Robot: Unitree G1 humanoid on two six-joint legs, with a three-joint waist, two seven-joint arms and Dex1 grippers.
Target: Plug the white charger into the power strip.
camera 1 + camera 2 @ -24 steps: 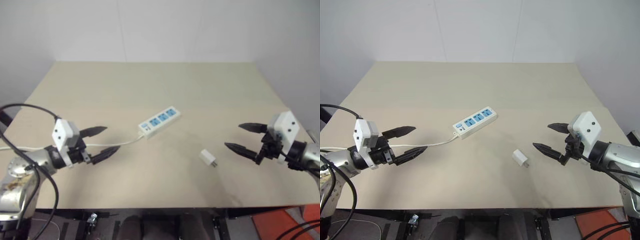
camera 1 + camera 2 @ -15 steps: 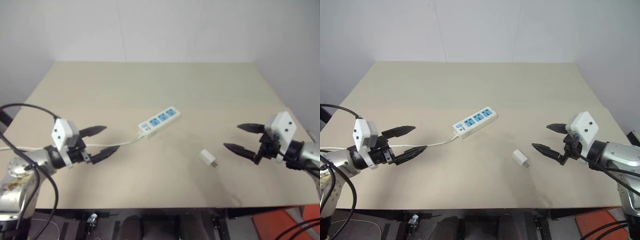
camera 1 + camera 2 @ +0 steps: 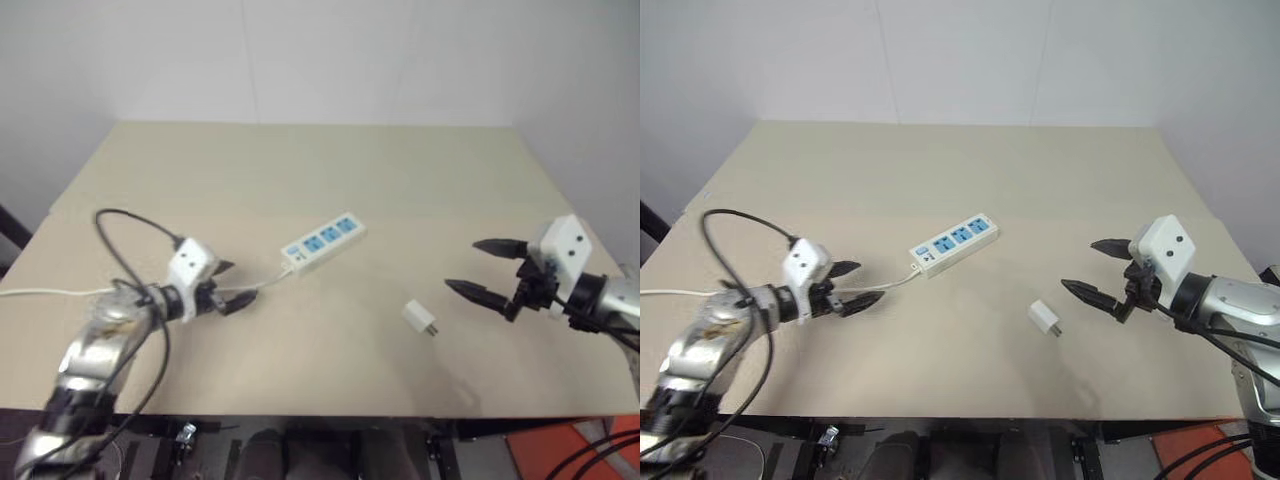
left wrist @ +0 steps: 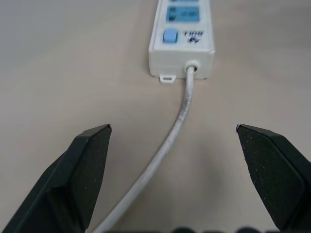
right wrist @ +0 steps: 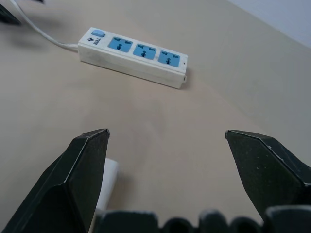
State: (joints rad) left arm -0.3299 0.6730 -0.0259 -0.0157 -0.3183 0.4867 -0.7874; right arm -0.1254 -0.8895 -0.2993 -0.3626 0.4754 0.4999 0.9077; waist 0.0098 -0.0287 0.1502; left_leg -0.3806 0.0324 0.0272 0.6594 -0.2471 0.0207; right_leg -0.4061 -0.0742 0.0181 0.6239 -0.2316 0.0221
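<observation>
The power strip point(image 3: 322, 241), a white bar with three blue socket faces, lies slanted at the middle of the table. Its thin white cord point(image 3: 262, 284) trails off to the left. My left gripper point(image 3: 228, 285) is open and straddles this cord just short of the strip's switch end point(image 4: 180, 42). The white charger point(image 3: 419, 318), a small cube, rests on the table right of centre. My right gripper point(image 3: 478, 268) hovers open a short way to the right of the charger, fingers pointing toward it. In the right wrist view the charger point(image 5: 108, 179) peeks out beside one finger point(image 5: 73, 180).
The beige table point(image 3: 300, 170) is bare apart from these things. A black cable point(image 3: 120, 225) loops up over my left arm. A white wall stands behind the table's far edge.
My left gripper has moved right and forward along the cord, close to the strip's end. The right gripper has barely shifted. The strip and the charger lie where they were.
</observation>
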